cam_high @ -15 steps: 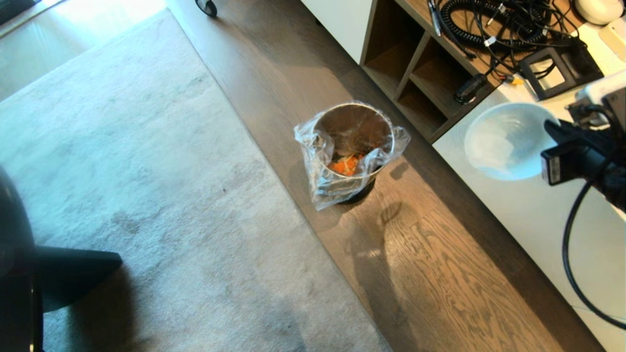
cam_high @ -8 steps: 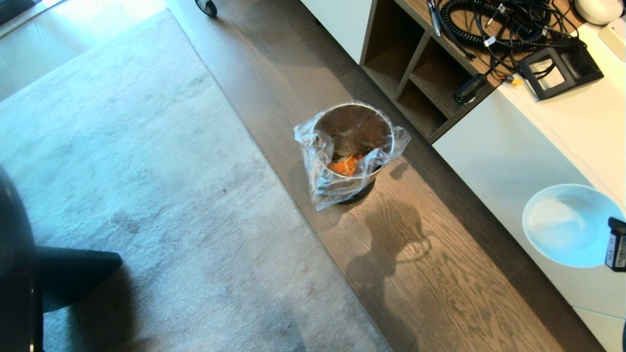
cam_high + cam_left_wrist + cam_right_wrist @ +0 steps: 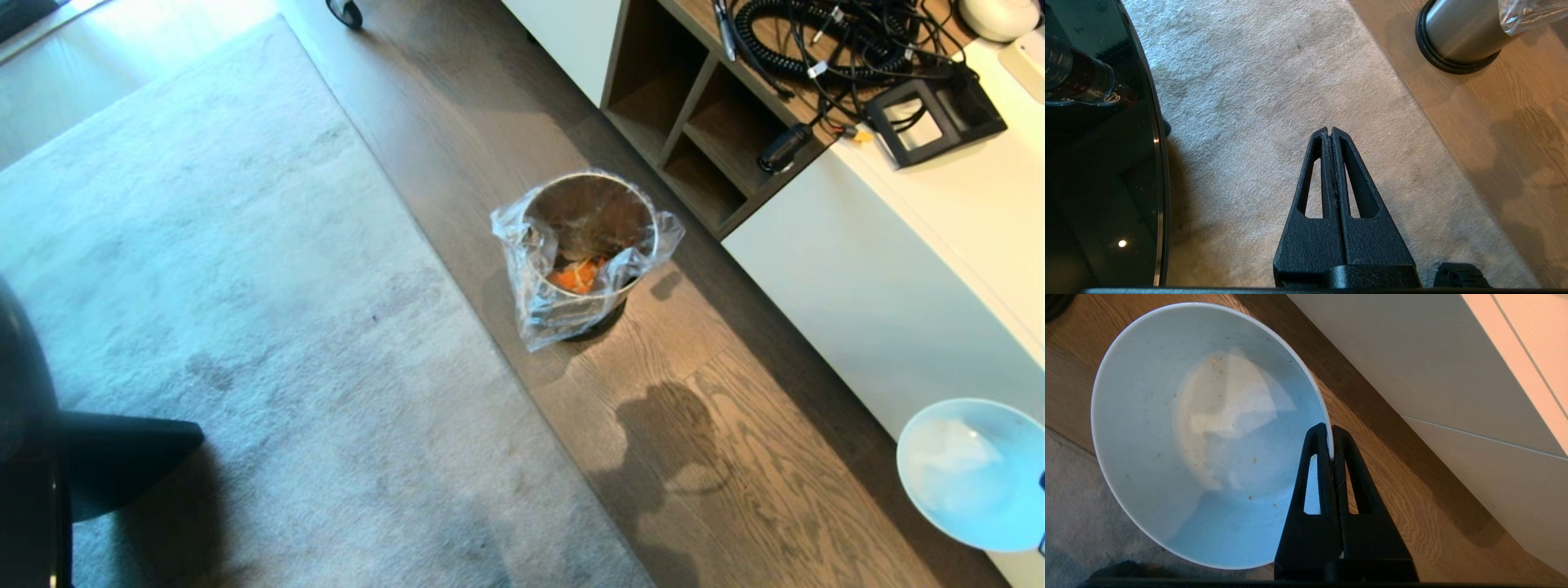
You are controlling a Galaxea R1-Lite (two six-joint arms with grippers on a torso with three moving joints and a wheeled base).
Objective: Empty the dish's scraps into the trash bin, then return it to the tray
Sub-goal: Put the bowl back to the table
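Note:
The trash bin (image 3: 589,245) stands on the wood floor, silver with a clear bag over its rim, and orange and pale scraps (image 3: 576,275) lie inside it. The white dish (image 3: 971,474) hangs at the lower right of the head view, holding only a few crumbs. In the right wrist view my right gripper (image 3: 1329,430) is shut on the rim of the dish (image 3: 1200,433), above the floor beside the white cabinet. My left gripper (image 3: 1330,130) hangs shut and empty over the carpet, with the trash bin base (image 3: 1461,36) farther off. The tray is out of view.
A grey carpet (image 3: 245,327) covers the floor left of the bin. A white cabinet (image 3: 882,278) and an open wooden shelf (image 3: 694,122) with cables on top run along the right. A glossy black round table (image 3: 1106,163) edges in on the left.
My right gripper has carried the dish from over the cabinet at the right down to the lower right corner of the head view. The arm itself has left that view. The bin has not moved.

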